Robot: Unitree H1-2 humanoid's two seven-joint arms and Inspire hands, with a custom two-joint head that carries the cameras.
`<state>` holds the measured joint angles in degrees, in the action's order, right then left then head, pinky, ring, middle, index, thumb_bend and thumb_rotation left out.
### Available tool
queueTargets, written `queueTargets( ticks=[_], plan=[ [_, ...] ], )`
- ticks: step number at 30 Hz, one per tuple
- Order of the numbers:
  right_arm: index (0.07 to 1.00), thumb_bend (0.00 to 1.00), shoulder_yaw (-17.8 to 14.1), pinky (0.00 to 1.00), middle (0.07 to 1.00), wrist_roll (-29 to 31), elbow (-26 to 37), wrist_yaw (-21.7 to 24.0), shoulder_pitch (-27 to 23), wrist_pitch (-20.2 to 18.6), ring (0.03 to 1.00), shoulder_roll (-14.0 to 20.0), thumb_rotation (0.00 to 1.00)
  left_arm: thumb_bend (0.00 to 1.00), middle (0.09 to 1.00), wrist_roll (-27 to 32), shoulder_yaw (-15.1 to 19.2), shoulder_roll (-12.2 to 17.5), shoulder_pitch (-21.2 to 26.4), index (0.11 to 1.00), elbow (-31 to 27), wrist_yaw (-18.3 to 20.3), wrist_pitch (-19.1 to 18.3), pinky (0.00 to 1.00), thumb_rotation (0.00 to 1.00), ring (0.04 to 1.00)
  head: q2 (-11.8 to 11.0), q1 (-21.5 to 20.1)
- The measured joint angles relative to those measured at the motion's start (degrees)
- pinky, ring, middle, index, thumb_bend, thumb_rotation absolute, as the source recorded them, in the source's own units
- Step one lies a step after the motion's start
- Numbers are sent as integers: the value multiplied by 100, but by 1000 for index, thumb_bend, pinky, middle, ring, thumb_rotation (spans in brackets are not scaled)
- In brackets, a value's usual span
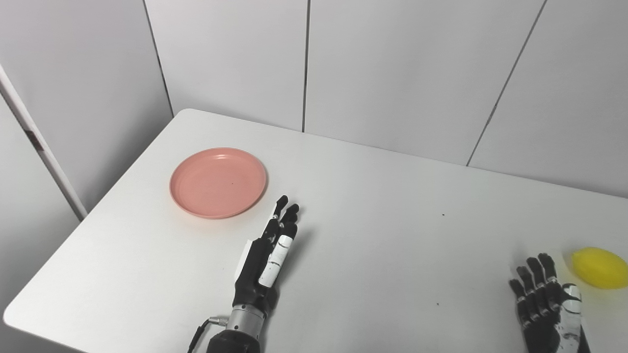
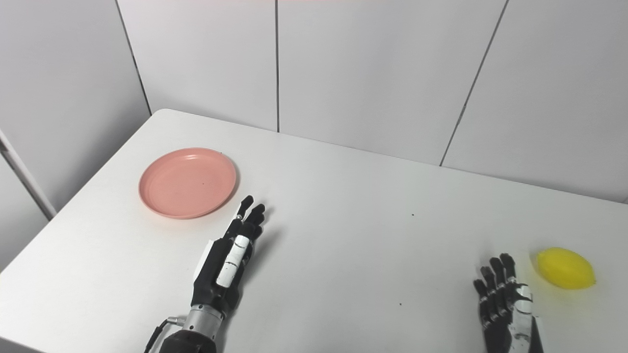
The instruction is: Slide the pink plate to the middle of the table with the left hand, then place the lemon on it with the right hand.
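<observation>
The plate (image 1: 218, 182) is lying on the left part of the table (image 1: 373, 206), toward the far side. The left hand (image 1: 267, 257) is hovering just before and right of it, apart from its rim. The lemon (image 1: 599, 267) is sitting at the right of the view, with the right hand (image 1: 544, 301) just left of it, nearer the front.

Bright, even light falls from overhead, and the white worktop (image 1: 392, 235) looks nearly washed out, with no hard glare. The left hand (image 1: 267, 260) throws a soft, faint shadow to its right. Both views are sharp, with no visible blur or edge distortion.
</observation>
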<state>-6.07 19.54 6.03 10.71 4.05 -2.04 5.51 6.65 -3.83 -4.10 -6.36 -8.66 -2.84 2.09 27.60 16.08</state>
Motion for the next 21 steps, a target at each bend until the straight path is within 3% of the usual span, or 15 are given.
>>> queueTargets(
  ticks=[12,21],
  plan=[
    [1000,691,-51,1000,1000,59,-135,7,-74,8,1000,11,1000,689,944,-80,30,-78,41,951,125,-10,112,1000,782,965,-246,62],
    [1000,705,-69,1000,1000,72,-138,1,-75,9,1000,19,1000,711,944,-122,33,-99,51,949,145,-10,147,1000,791,962,-141,-35]
  ],
)
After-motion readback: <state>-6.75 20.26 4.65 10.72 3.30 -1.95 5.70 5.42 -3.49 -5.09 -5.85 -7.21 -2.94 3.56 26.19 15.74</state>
